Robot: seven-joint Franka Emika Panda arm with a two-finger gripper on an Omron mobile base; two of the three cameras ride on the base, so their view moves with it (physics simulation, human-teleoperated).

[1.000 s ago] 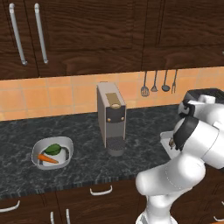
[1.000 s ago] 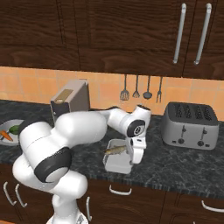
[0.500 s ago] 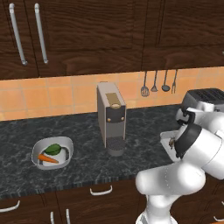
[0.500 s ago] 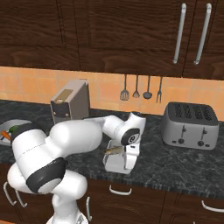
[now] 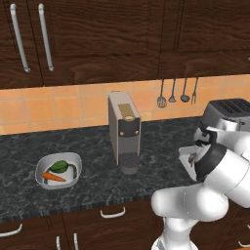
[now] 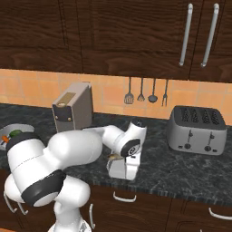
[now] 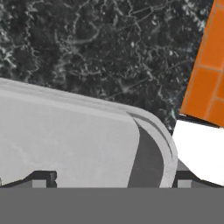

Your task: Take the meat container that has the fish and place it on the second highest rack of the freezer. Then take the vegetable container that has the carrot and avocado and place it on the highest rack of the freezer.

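You are positioning the gripper [image 7: 109,183], jaws spread wide, over the meat container [image 7: 83,140] resting on the counter [image 7: 100,48]. It is probably rigid, light and slick; clamp the rim wall.

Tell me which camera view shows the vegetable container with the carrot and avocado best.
The left base view: the vegetable container sits whole on the counter, carrot and avocado plainly visible. The right base view catches it at the left edge, behind the arm.
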